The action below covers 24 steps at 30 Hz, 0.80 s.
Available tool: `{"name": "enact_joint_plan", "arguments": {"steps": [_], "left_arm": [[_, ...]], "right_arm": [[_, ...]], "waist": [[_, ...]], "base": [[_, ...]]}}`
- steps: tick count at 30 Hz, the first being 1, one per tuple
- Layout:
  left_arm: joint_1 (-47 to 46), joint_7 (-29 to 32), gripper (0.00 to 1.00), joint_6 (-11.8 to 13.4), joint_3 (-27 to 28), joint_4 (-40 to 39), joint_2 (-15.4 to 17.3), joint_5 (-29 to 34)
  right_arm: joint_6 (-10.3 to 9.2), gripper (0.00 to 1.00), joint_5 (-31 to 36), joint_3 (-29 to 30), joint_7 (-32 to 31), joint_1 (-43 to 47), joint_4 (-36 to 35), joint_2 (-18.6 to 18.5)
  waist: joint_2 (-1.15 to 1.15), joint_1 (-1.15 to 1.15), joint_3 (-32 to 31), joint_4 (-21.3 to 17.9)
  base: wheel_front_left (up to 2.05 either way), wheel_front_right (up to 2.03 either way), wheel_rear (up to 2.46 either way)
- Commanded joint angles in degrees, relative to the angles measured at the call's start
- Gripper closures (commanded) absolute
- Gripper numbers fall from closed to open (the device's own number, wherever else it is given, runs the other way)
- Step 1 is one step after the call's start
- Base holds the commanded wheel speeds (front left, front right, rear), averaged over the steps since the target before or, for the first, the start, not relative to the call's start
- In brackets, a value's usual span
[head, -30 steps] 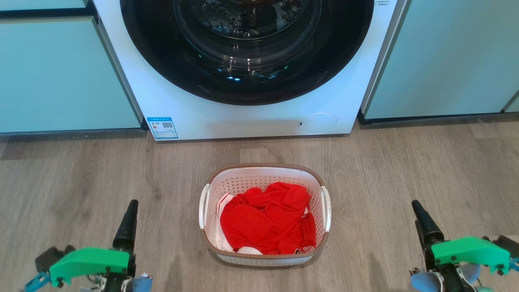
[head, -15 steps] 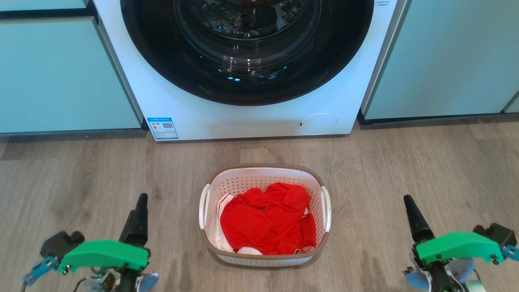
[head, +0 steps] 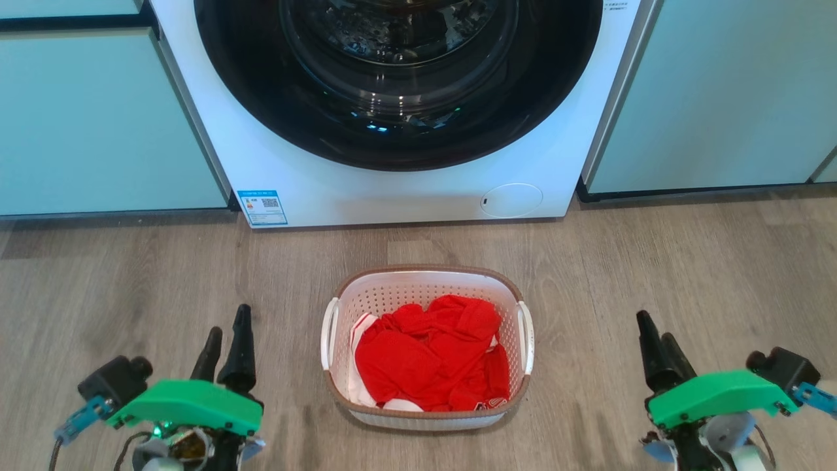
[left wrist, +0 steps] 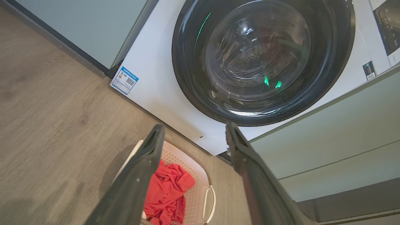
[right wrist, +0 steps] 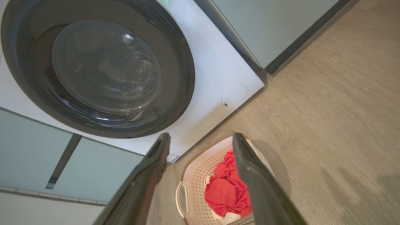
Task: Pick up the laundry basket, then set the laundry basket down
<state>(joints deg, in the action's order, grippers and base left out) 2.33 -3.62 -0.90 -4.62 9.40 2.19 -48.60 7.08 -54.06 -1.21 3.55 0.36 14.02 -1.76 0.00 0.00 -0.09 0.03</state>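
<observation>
Since a second ago both hands had crept inward and forward toward the laundry basket (head: 425, 288), the left hand (head: 229, 320) from its left side and the right hand (head: 654, 326) from its right, while the basket itself had not shifted. It sat upright on the wooden floor (head: 131, 275), midway between the two hands and apart from both, its brown rim unbroken and its white perforated walls showing at the back. A crumpled red garment (head: 425, 353) lay inside, with a bit of white cloth at its left edge. The left handle (head: 328, 333) and the right handle (head: 525, 337) stood out from the basket's sides, neither touched. Each hand was spread open with a clear gap between its dark fingers and had hold of nothing; in the wrist views the basket showed low between or beside the fingers. A green housing (head: 189, 405) sat behind the left fingers, and another (head: 713, 396) behind the right ones. Beyond the basket stood a white washing machine (head: 392, 190) with its round dark door (head: 399, 78) closed, a blue label (head: 262, 207) at its lower left corner and a round cap (head: 511, 199) at its lower right. Pale green cabinets (head: 98, 118) flanked the machine on both sides.
</observation>
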Motion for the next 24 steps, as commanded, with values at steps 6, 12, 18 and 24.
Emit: {"name": "enact_joint_plan", "arguments": {"steps": [6,12,18,24], "left_arm": [[-1.7,-1.6,0.00,0.9,-0.1,-3.2,1.3,5.8],[-1.2,-2.6,0.00,1.6,-0.9,-3.6,1.6,10.1],[-0.7,-3.6,0.00,2.1,-1.7,-3.5,1.8,14.2],[-0.2,-4.6,0.00,2.3,-2.3,-3.1,1.9,18.2]], "right_arm": [[0.22,0.00,5.2,-1.9,1.7,-2.8,-2.4,-0.7],[0.24,0.00,9.3,-2.7,2.7,-2.8,-2.5,-0.7],[0.26,0.00,13.4,-3.5,3.7,-2.7,-2.6,-0.8],[0.28,0.00,17.4,-4.4,4.8,-2.6,-2.8,-0.8]], "waist": [[0.00,0.00,-0.1,0.0],[0.00,0.00,-0.2,0.0],[0.00,0.00,-0.5,0.0],[0.00,0.00,-0.7,0.1]], "base": [[0.00,0.00,0.00],[0.00,0.00,0.00],[0.00,0.00,0.00],[0.00,0.00,0.00]]}}
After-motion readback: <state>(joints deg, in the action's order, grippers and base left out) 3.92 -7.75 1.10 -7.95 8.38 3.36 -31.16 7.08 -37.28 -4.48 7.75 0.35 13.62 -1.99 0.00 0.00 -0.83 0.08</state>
